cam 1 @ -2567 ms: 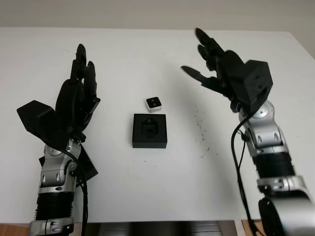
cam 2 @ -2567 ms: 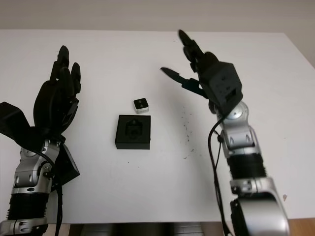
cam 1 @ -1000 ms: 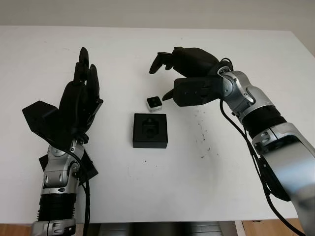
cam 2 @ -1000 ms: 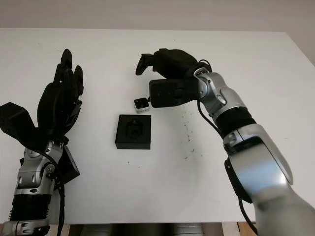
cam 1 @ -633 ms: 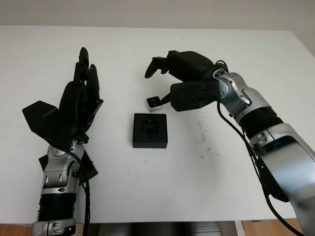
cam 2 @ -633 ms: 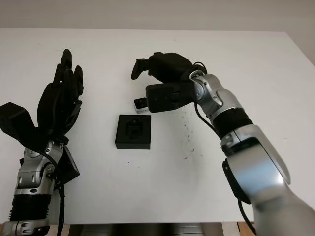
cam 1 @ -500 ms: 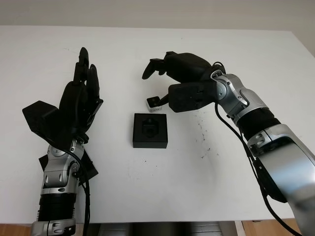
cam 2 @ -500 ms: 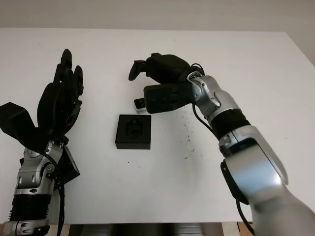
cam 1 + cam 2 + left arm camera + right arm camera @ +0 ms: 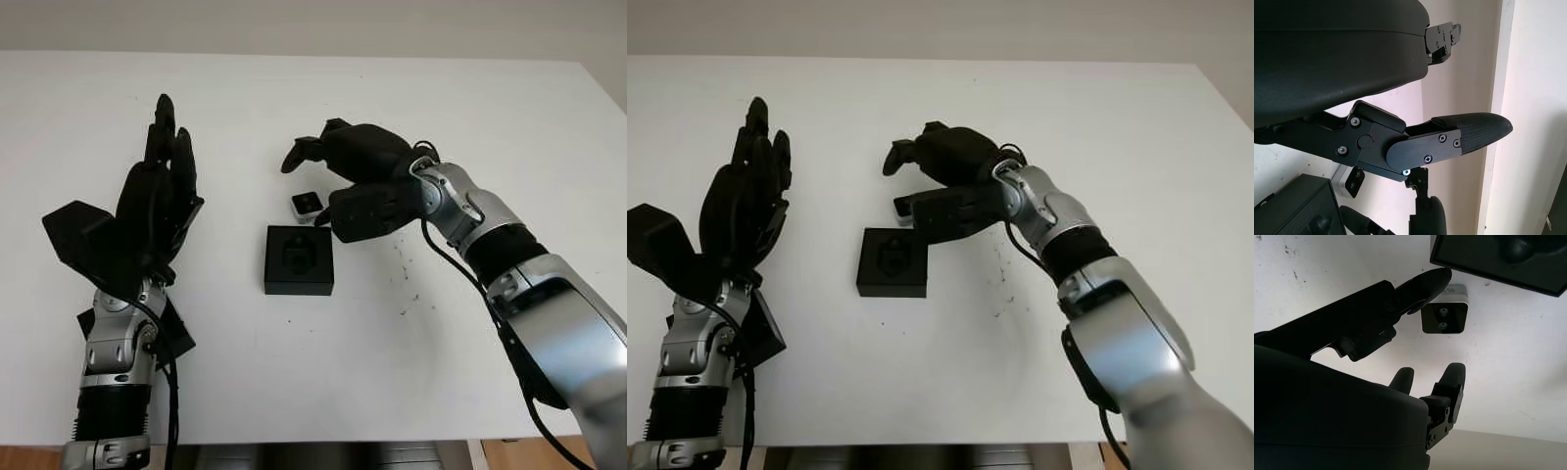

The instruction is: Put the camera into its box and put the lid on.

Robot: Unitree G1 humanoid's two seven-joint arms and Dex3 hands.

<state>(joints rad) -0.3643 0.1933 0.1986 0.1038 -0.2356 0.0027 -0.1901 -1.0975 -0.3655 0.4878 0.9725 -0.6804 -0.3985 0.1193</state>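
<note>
The small white camera (image 9: pixel 307 204) sits on the white worktop (image 9: pixel 294 372), just beyond the far edge of its black box (image 9: pixel 298 259), which lies open with its moulded recess showing. The right hand (image 9: pixel 338 181) is arched over the camera with its fingers curled around it but not yet closed on it; one finger (image 9: pixel 1425 284) comes right beside the camera's corner. The left hand (image 9: pixel 147 211) is raised well off to the side, released and holding nothing.
</note>
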